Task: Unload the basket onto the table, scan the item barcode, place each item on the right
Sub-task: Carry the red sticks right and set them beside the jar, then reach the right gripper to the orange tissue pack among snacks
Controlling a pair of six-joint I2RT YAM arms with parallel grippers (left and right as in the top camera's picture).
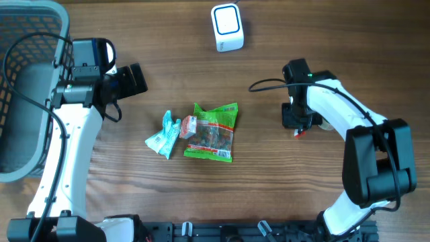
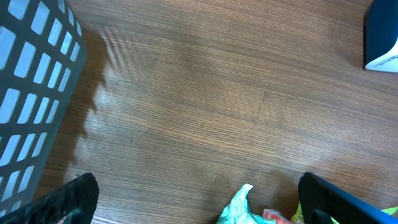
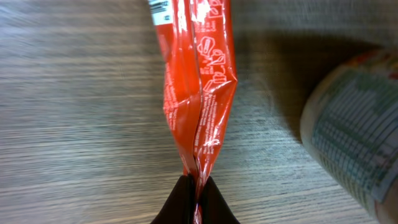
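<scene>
Toward the right side of the table (image 1: 269,195), right gripper (image 3: 196,186) clamped tight on the crimped end of a red packet (image 3: 199,93), printed body stretching away from the fingertips over the wood; resting or lifted, impossible to tell. Just beside it, a round container (image 3: 354,143) with a printed label. Over by the grey basket (image 1: 27,87), left gripper (image 1: 134,79) spread wide, holding nothing. At mid-table, a green bag (image 1: 213,131) just beside a teal packet (image 1: 163,134). At the far edge, a white scanner (image 1: 227,27), well apart from the red packet.
</scene>
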